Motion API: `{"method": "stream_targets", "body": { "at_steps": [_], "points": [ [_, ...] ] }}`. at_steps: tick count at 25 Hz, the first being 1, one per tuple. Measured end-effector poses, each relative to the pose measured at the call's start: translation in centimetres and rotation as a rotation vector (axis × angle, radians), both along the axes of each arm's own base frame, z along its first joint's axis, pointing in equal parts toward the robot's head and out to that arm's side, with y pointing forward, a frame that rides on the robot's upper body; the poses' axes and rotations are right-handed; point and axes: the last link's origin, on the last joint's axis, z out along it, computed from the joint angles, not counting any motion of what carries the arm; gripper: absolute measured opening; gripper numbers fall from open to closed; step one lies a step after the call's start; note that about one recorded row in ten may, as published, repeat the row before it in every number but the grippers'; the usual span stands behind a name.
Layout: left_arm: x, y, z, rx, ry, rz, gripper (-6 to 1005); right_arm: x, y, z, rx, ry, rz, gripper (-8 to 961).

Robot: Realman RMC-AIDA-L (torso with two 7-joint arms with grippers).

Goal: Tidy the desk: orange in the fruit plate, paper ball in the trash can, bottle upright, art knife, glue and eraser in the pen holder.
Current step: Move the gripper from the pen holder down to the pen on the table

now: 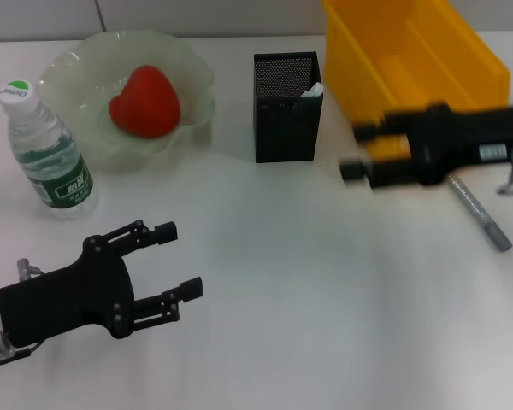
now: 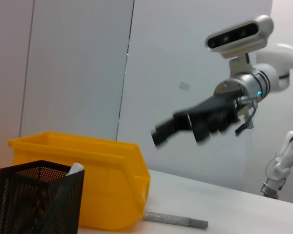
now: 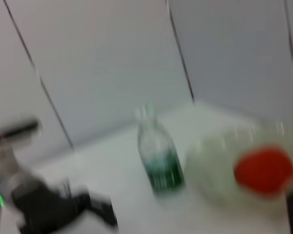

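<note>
A: Looking for the art knife [image 1: 479,213]?
B: Yes, it lies flat on the desk just below and behind the right gripper [image 1: 368,152], whose fingers are open.
A: Handling?
B: Probably light, stiff, slim and slippery; pinch mid-handle. Left gripper [image 1: 181,260] idles, fingers spread.

We read no legible text. The bottle [image 1: 50,150] bears a green label [image 1: 66,182] with white markings and a printed cap [image 1: 17,90], both too small to make out.
</note>
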Motion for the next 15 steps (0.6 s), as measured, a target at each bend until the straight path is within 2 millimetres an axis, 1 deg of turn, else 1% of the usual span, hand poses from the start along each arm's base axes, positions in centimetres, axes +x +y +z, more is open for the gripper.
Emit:
{"method": "stream_targets", "body": {
  "at_steps": [4, 11, 15],
  "points": [
    [0.2, 0.1, -0.1, -0.012, 0.006, -0.012, 802, 0.9, 0.2, 0.1, -0.077, -0.213, -0.106, 739],
    [0.4, 0.4, -0.2, -0.014, 0.007, -0.022, 802, 1.0, 0.8, 1.1, -0.138, -0.423, -0.294, 738],
    [0.7, 0.7, -0.3, -0.014, 0.005, -0.031, 802, 1.3, 1.4, 1.5, -0.130, -0.534, -0.395, 738]
  ]
}}
